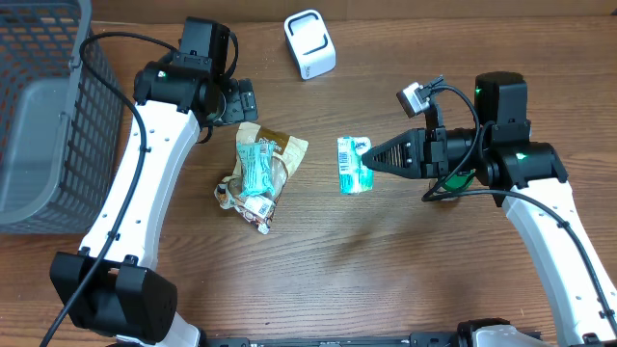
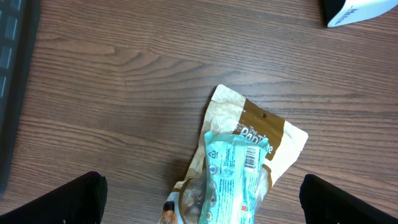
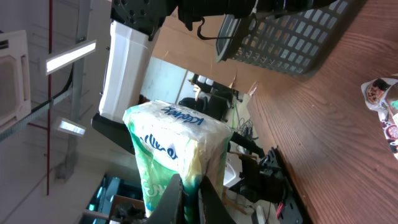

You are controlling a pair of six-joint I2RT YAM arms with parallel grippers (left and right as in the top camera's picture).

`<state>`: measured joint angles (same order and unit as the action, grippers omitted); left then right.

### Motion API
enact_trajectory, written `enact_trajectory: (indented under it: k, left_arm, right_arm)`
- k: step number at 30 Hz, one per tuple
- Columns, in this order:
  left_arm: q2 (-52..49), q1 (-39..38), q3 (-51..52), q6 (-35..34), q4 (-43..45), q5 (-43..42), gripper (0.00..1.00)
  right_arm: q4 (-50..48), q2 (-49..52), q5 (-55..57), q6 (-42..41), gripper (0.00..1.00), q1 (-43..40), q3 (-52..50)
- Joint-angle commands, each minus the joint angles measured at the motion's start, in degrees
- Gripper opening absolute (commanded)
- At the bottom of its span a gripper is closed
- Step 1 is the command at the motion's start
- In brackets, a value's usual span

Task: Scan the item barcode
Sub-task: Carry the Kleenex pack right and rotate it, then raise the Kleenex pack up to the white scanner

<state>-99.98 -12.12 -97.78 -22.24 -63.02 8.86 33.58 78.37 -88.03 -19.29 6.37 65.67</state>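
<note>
at the far left a grey mesh basket [image 1: 39, 116] sits on the counter [image 1: 405, 280]. beside it the left claw [image 1: 236, 101] hangs over the wood with its jaws spread as wide as they go, holding nothing. just below it lies a small heap of snack packets [image 1: 260, 169], a teal one on a tan pouch. further right, near the back edge, stands a white box [image 1: 309, 43], probably the scanner.

the task's item, a green and white tissue pack [image 1: 354, 164], is right of the heap and seems lifted off the counter. the right claw [image 1: 376, 159] is clamped tight on one end of it.

the step in hand looks like carrying the pack to the scanner. a barcode shows on the pack's upward face, so the wrist should roll until the code faces the scanner's window, then hold it level. the pack is soft and pinched by one end, so slow motion would limit sagging.
</note>
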Motion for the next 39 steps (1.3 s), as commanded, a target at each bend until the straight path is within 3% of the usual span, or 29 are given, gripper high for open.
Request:
enact_trajectory:
  k: [1,7,10,20,28,34,39]
  left_arm:
    - [0.68,-0.28,-0.96,0.85,0.02,0.55,1.0]
    - [0.68,-0.28,-0.96,0.85,0.02,0.55,1.0]
    - [0.68,-0.28,-0.96,0.85,0.02,0.55,1.0]
    - [0.68,-0.28,-0.96,0.85,0.02,0.55,1.0]
    - [0.68,-0.28,-0.96,0.85,0.02,0.55,1.0]
    - [0.68,-0.28,-0.96,0.85,0.02,0.55,1.0]
    - [0.68,-0.28,-0.96,0.85,0.02,0.55,1.0]
  right_arm:
    - [-0.59,-0.79,-1.9,-0.48,0.04,-0.24,1.4]
    - [-3.43,-0.74,-1.51,-0.44,0.04,-0.24,1.38]
    - [-3.06,-0.74,5.01,-0.44,0.04,-0.24,1.36]
    - [11.78,0.04,65.33,-0.42,0.04,6.47,1.14]
    - [13.6,2.93,83.58,-0.42,0.03,15.67,1.62]
    - [19.71,3.72,84.98,1.38,0.03,16.44,14.86]
    - [29.83,6.97,85.24,4.76,0.03,16.44,36.52]
